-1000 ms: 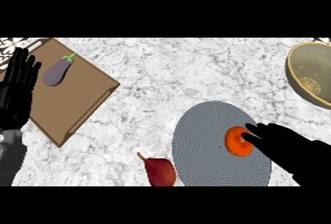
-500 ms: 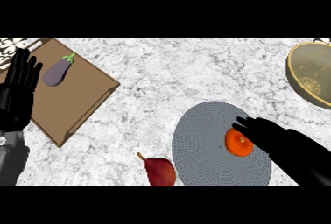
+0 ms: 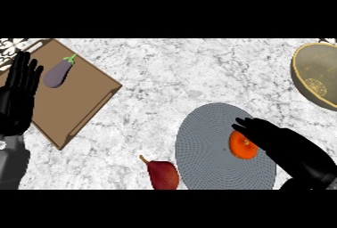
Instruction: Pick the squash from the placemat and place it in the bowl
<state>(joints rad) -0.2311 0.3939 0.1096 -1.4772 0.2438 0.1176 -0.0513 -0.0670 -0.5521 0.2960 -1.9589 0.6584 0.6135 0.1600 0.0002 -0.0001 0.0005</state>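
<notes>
Left hand [image 3: 17, 100]: all black, slightly glossy, soft grey highlights along the fingers [image 3: 25, 73] and palm. Fingers long, slim, rounded tips, segment lines faintly visible. Below the wrist a narrow pale band, then the left forearm [image 3: 11, 164]: grey, smooth, roughly cylindrical, darker shading down one side.

Right hand [image 3: 280, 142]: same black finish, broad smooth back, dull grey sheen near the wrist. Fingertips blunt and rounded. Surface goes slightly lighter toward the wrist; the forearm behind it is too dark to tell grey from black.

No cables, screws or markings that I can make out on either arm.
</notes>
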